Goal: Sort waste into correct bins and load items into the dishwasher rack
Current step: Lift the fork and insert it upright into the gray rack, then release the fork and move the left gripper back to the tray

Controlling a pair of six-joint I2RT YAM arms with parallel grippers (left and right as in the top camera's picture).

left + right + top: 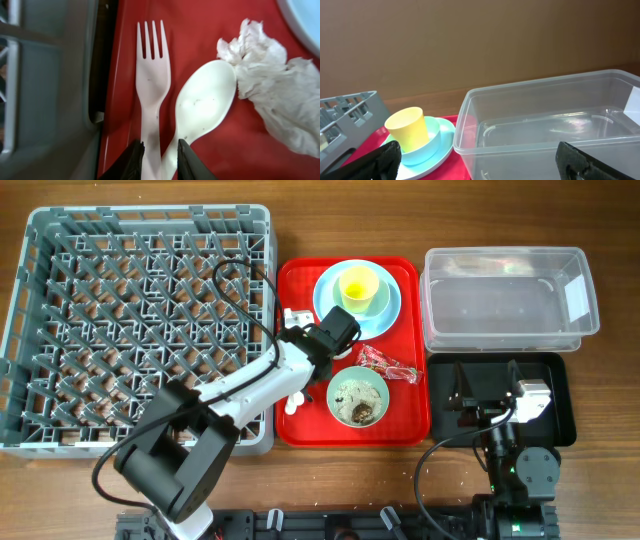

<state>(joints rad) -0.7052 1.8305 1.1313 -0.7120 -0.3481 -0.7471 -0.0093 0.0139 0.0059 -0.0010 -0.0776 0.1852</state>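
On the red tray (300, 425) lie a white fork (152, 80) and a white spoon (205, 105), with the crumpled tissue (280, 95) to their right. My left gripper (159, 150) is closing on the fork's handle, with the spoon's handle touching it. The yellow cup (358, 285) stands in the light blue bowl (380, 302) on the light blue plate (395, 315). The mint bowl (340, 380) holds food scraps (357, 402). The red wrapper (385, 363) lies beside it. My right gripper (485, 395) is open and empty over the black tray (560, 430).
The grey dishwasher rack (140, 320) fills the left side, its wall right beside the fork. The clear tub (500, 300) stands behind the black tray and fills the right wrist view (545, 120). My left arm lies across the tray's left edge.
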